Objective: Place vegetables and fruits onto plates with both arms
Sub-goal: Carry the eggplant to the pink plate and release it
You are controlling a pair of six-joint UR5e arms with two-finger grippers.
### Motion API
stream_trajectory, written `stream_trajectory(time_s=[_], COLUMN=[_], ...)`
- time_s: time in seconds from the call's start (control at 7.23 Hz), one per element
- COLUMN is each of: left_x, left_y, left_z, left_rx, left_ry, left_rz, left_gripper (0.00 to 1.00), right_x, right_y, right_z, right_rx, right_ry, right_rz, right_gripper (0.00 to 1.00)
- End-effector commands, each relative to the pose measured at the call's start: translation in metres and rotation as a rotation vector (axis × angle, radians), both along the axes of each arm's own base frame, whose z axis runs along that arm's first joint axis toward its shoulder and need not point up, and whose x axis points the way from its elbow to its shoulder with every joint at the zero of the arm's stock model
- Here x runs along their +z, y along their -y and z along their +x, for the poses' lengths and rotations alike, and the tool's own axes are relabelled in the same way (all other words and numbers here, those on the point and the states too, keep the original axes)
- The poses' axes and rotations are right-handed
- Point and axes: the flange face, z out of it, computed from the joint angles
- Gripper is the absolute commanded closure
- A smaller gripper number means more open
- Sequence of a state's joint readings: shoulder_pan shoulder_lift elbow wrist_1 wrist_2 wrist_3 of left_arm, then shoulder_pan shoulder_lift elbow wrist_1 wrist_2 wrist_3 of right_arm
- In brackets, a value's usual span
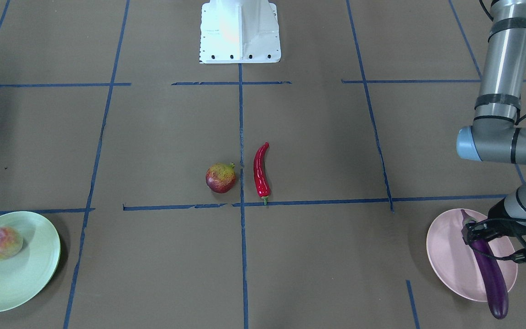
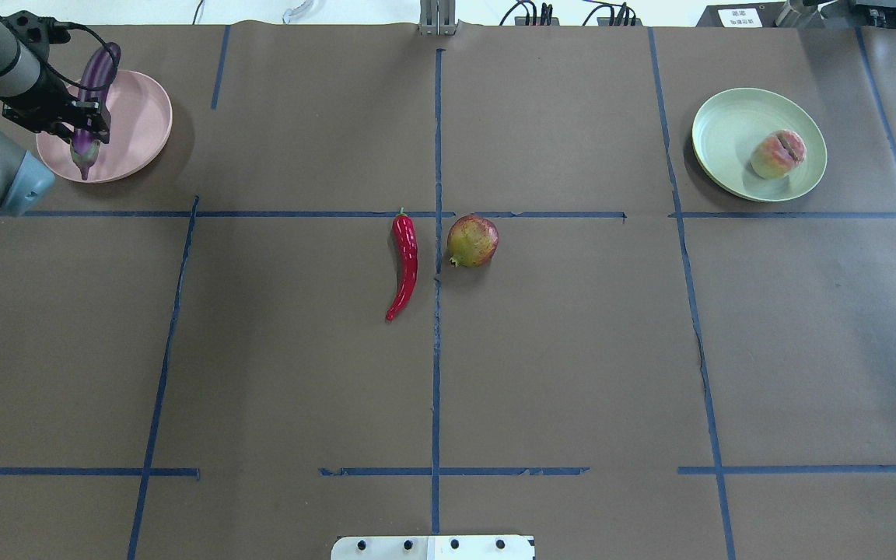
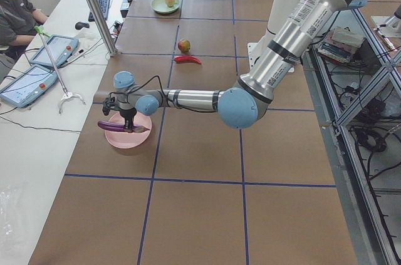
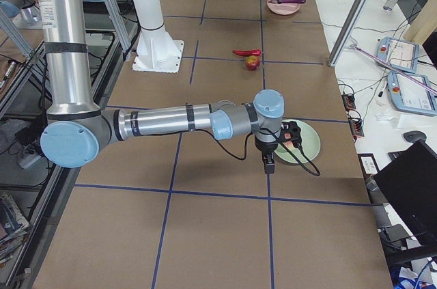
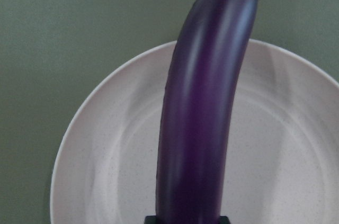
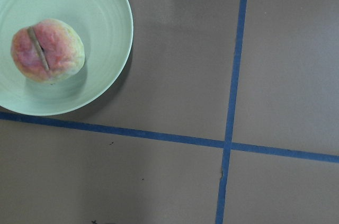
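My left gripper [image 1: 478, 238] is opening around the long purple eggplant [image 1: 491, 274] near its cap and lets it go on the pale pink plate [image 1: 448, 260]. The left wrist view shows the eggplant [image 5: 206, 118] on that plate [image 5: 106, 144]. The red chili pepper [image 2: 405, 264] and the pomegranate [image 2: 472, 241] lie side by side at the table's middle. The peach [image 2: 778, 154] sits on the pale green plate [image 2: 728, 132]. My right gripper [image 4: 268, 160] hangs beside the green plate, empty; I cannot tell whether it is open or closed.
The white robot base [image 1: 240, 32] stands at the near middle edge. Blue tape lines [image 2: 436, 350] divide the brown table. An operator [image 3: 19, 2] sits at a side desk with tablets, beyond a metal pole [image 3: 94, 8].
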State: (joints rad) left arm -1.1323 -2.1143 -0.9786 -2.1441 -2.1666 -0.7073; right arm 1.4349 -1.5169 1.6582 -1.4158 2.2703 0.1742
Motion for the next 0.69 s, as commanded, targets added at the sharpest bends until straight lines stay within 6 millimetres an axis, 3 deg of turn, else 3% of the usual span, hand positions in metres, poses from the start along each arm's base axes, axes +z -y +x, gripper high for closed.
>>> stream_trajectory(time_s=[0.0, 0.14, 0.28, 0.55], left_x=[-0.008, -0.012, -0.011, -0.013], left_y=[-0.009, -0.003, 0.001, 0.010], left_z=[-0.031, -0.064, -0.083, -0.157], left_rx=[0.023, 0.024, 0.041, 0.096], left_ry=[-0.094, -0.123, -0.117, -0.085], left_rz=[0.004, 0.025, 0.031, 0.095], left_gripper=[0.00, 0.00, 0.00, 0.00], right_x=[-0.017, -0.030, -0.054, -0.141], right_y=[-0.001, 0.000, 0.010, 0.033], right_z=[-0.007, -0.026, -0.057, -0.137], right_rx=[-0.014, -0.040, -0.035, -0.055], right_ry=[0.023, 0.051, 0.079, 0.148], right_rz=[0.027, 0.033, 0.025, 0.050], right_gripper=[0.00, 0.00, 0.00, 0.00])
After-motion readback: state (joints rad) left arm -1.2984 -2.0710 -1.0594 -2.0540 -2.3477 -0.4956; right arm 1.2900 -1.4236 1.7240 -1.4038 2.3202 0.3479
